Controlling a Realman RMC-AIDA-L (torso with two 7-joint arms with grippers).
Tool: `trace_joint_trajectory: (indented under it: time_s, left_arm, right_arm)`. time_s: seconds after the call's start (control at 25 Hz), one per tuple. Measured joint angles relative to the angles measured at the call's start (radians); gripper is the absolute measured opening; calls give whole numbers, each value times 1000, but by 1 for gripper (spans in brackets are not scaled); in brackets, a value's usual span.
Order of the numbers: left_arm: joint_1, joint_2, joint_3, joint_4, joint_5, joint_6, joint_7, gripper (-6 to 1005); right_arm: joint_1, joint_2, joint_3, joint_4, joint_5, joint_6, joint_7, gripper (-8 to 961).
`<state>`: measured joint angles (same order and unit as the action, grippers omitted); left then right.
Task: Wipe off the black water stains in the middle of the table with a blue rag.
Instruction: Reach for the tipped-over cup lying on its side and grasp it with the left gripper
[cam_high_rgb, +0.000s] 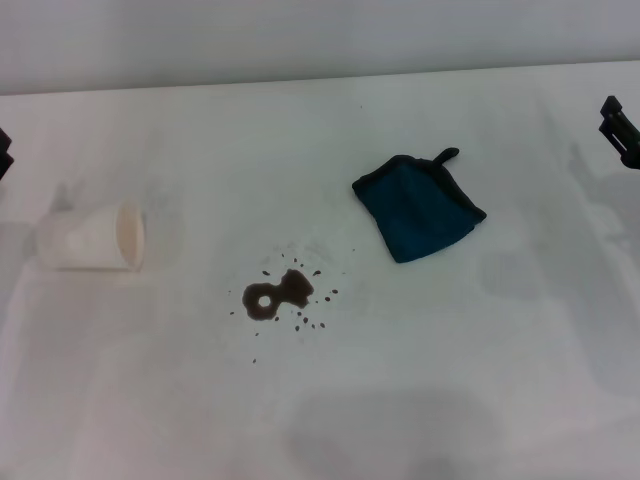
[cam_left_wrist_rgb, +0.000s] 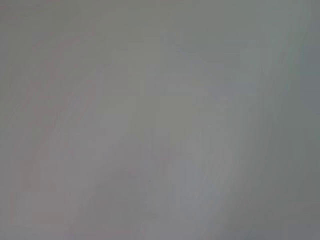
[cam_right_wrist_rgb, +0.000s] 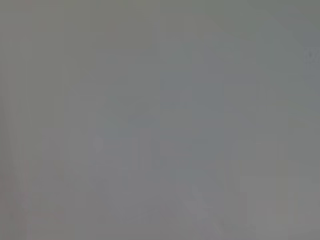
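Nearest me, black water stains (cam_high_rgb: 277, 294), a glossy blotch with a pale ring-hole, sit mid-table (cam_high_rgb: 450, 380) on smooth white, a soft folded blue rag (cam_high_rgb: 418, 207) lying apart to their right, a paper cup (cam_high_rgb: 93, 237) tipped over left, both grippers (cam_high_rgb: 3, 152) (cam_high_rgb: 620, 130) barely peeking at the edges, fingers unreadable.

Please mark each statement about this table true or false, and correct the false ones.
1. The blue rag lies on top of the black water stains. False: it lies apart from them, toward the robot's right.
2. The paper cup lies on its side. True.
3. The right gripper holds the rag. False: it is at the table's right edge, away from the rag.
4. The stains have a pale ring-shaped hole. True.
5. The left gripper shows only at the left edge. True.
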<state>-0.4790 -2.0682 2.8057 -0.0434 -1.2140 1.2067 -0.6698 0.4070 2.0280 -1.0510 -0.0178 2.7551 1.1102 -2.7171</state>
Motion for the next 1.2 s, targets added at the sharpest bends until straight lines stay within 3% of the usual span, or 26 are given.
trace_joint_trajectory:
  time_s: [0.68,0.92,1.08,1.2]
  left_arm:
    - [15,-6,-3,-7,9,4,41,876]
    - [-22,1,6,-13,31,4,22,877]
    - [-99,32,42,-85,142,6,-162,877]
    - [-168,69,42,-159,338,10,-320,877]
  right_arm:
    - [-1,0,22,17,-2,45,25,831]
    - [9,0,23,16,-2,42,25,830]
    - [21,0,25,5,-2,38,25,828]
    - [40,0,25,5,-2,33,25,826]
